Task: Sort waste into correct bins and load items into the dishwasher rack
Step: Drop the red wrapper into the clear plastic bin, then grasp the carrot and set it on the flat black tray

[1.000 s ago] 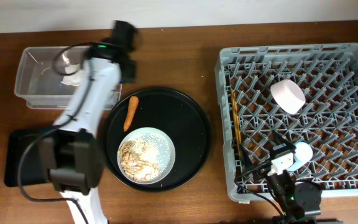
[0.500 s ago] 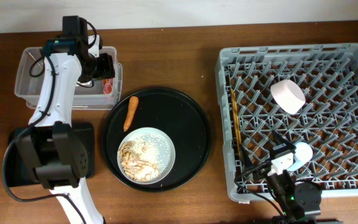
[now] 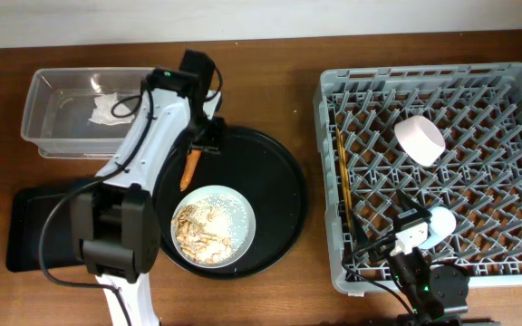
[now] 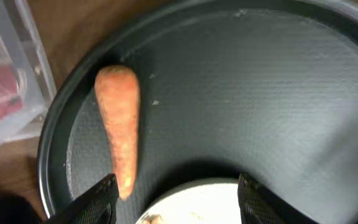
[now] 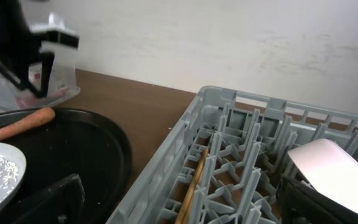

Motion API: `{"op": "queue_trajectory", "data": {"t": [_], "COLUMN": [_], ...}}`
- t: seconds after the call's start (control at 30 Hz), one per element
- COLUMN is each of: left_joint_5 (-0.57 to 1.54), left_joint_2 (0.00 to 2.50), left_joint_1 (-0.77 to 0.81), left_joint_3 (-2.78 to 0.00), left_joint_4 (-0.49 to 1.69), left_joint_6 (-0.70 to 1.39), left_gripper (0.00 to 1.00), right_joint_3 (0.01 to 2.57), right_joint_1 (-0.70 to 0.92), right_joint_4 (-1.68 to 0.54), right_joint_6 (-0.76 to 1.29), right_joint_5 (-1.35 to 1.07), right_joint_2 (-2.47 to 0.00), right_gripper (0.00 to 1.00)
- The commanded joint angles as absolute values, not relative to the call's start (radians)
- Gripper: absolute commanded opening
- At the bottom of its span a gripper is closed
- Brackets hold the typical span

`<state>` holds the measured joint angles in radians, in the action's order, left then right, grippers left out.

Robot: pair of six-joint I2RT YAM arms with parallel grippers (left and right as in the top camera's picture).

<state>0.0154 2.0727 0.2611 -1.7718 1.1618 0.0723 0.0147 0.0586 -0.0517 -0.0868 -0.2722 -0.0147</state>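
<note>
The carrot [image 3: 187, 174] lies flat on the round black tray [image 3: 279, 181], close to its left rim. Its long axis runs roughly front to back, with the thick end toward the far side of the table [image 3: 270, 77] and the thin tip near the plate [image 3: 236, 210] of rice. The left gripper [image 3: 208, 136] hangs above it, fingers spread and grasping nothing. The tray's right half is bare. The brown wooden table meets a pale wall [image 5: 229, 37]. The right gripper [image 5: 179, 208] sits spread and empty at the near edge of the dishwasher rack [image 3: 515, 81].
</note>
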Motion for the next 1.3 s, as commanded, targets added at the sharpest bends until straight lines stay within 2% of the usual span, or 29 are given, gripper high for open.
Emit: {"op": "queue_trajectory", "data": {"t": [0.0, 0.23, 0.33, 0.43, 0.57, 0.6, 0.77, 0.97, 1.13, 1.27], "left_joint_5": [-0.089, -0.121, -0.125, -0.126, -0.159, -0.180, -0.207, -0.252, -0.252, -0.206], "left_joint_2": [2.047, 2.047, 2.047, 2.047, 2.045, 2.043, 1.972, 1.747, 1.631, 1.609], "left_joint_1": [0.237, 0.232, 0.231, 0.231, 0.231, 0.231, 0.231, 0.194, 0.061, -0.128], "left_joint_3": [-1.659, -1.460, -1.439, -1.439, -1.442, -1.446, -1.535, -1.609, -1.586, -1.463], "left_joint_4": [1.076, 0.827, 0.800, 0.788, 0.795, 0.805, 0.929, 1.145, 1.324, 1.336], "left_joint_6": [0.116, 0.100, 0.101, 0.100, 0.076, 0.074, 0.102, 0.346, 0.533, 0.670], "left_gripper": [0.61, 0.61, 0.52, 0.36, 0.07, 0.05, 0.00, 0.00, 0.00, 0.00], "right_joint_3": [0.006, 0.006, 0.006, 0.006, 0.006, 0.006, 0.006, 0.006, 0.006, 0.006], "right_joint_1": [0.052, 0.052, 0.052, 0.052, 0.052, 0.052, 0.052, 0.052, 0.052, 0.052], "right_joint_4": [-0.051, -0.052, -0.051, -0.052, -0.051, -0.052, -0.052, -0.052, -0.051, -0.052], "right_joint_6": [-0.089, -0.090, -0.090, -0.090, -0.090, -0.090, -0.090, -0.090, -0.089, -0.090], "right_joint_5": [-0.280, -0.280, -0.280, -0.280, -0.280, -0.280, -0.280, -0.280, -0.280, -0.280], "right_joint_2": [-0.006, -0.006, -0.006, -0.006, -0.006, -0.006, -0.006, -0.006, -0.006, -0.006], "right_gripper": [0.98, 0.98, 0.98, 0.98, 0.98, 0.98, 0.98, 0.98, 0.98, 0.98]}}
